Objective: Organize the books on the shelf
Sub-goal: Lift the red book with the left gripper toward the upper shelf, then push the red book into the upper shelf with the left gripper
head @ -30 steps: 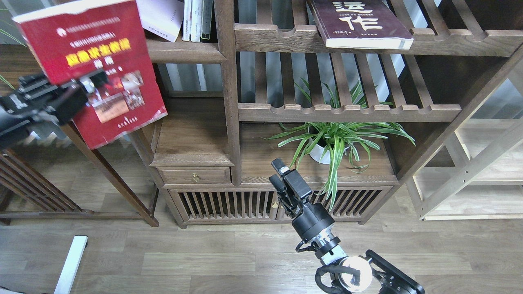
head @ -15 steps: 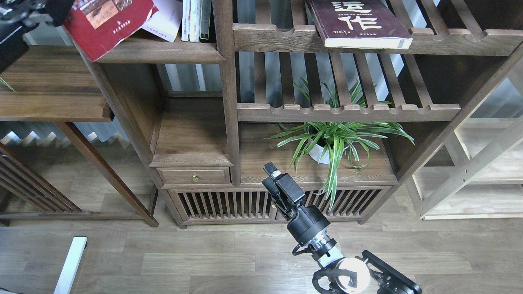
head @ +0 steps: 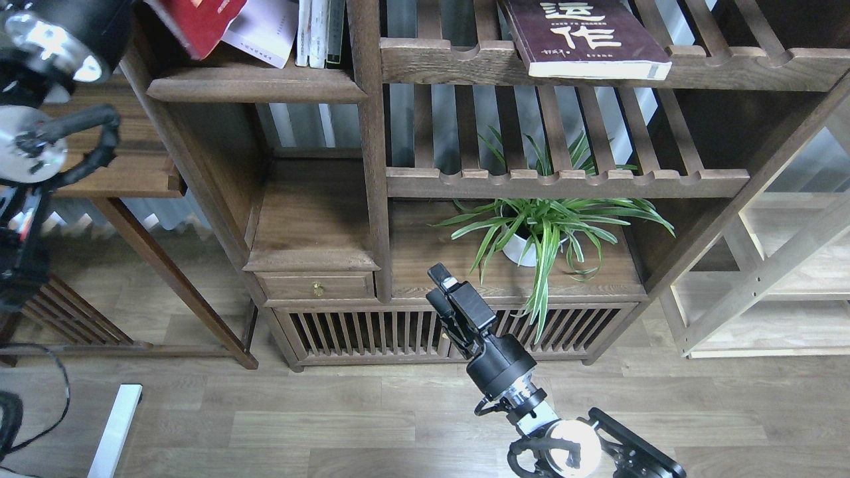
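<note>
Only the lower corner of the red book (head: 199, 23) shows at the top edge, tilted above the left end of the shelf (head: 255, 83), a solid dark-brown board with a rounded lip. My left arm (head: 56, 43) rises at the upper left; its gripper is past the top edge, so its hold on the book is hidden. The white-lilac book (head: 262, 30) leans on the shelf beside the red one. The maroon book (head: 584, 36) lies flat on the upper slatted rack, overhanging its front rail. My right gripper (head: 437, 287) is open and empty, low in front of the cabinet.
Thin pale-spined books (head: 321, 33) stand upright at the shelf's right end against a post (head: 368, 133). A potted spider plant (head: 538, 229) sits on the cabinet top just beyond my right gripper. A side table (head: 113, 176) stands at the left. A pale wooden rack (head: 783, 265) stands at the right.
My left arm has swung up and to the right, carrying the red book to the upper shelf, mostly out of the top of the view. My right gripper shifted slightly left.
</note>
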{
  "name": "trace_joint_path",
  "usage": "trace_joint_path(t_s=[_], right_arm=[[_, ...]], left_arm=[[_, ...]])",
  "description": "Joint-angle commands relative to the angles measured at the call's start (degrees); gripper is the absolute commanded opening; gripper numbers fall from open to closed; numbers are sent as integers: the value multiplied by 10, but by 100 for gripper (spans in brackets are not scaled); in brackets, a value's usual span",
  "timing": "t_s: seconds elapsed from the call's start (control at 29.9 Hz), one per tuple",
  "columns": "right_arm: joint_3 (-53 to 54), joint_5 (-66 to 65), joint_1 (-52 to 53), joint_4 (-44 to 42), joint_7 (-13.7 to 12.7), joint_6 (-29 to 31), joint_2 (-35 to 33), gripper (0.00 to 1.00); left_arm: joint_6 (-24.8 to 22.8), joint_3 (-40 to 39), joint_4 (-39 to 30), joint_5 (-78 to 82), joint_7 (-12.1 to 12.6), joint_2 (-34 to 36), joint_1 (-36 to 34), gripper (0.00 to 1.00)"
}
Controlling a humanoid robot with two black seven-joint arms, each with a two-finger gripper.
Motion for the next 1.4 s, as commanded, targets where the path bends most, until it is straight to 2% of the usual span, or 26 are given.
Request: trace_joint_path(t_s=[0.0, 0.07, 0.2, 0.43, 0.67, 0.77, 0.9, 1.0, 1.07, 1.24, 1.37], right_arm=[[3, 0, 0, 0, 0, 0, 0, 88], [5, 0, 1, 0, 0, 0, 0, 88], [6, 0, 1, 0, 0, 0, 0, 88], [9, 2, 0, 0, 0, 0, 0, 88], [9, 3, 2, 0, 1, 0, 0, 88], [9, 3, 2, 0, 1, 0, 0, 88], [9, 3, 1, 0, 1, 0, 0, 88], [9, 3, 1, 0, 1, 0, 0, 88], [7, 3, 1, 0, 1, 0, 0, 88], [7, 3, 1, 1, 1, 0, 0, 88], [7, 3, -2, 2, 1, 0, 0, 88]], left_arm=[[15, 32, 38, 1, -12, -8, -35, 1], [17, 45, 69, 1, -26, -24, -60, 1], [27, 66, 131, 1, -34, -42, -102, 1], [14, 87, 283, -7, -89, -78, -171, 2], [-71, 114, 450, -29, -146, -119, -238, 2], [-76, 127, 489, -41, -164, -130, -256, 2], [-82, 148, 495, -61, -166, -131, -258, 3], [-86, 155, 495, -64, -165, -131, -258, 14], [-85, 157, 496, -64, -162, -131, -258, 33], [-86, 171, 493, -64, -176, -127, -258, 51], [-86, 172, 489, -65, -188, -127, -259, 62]])
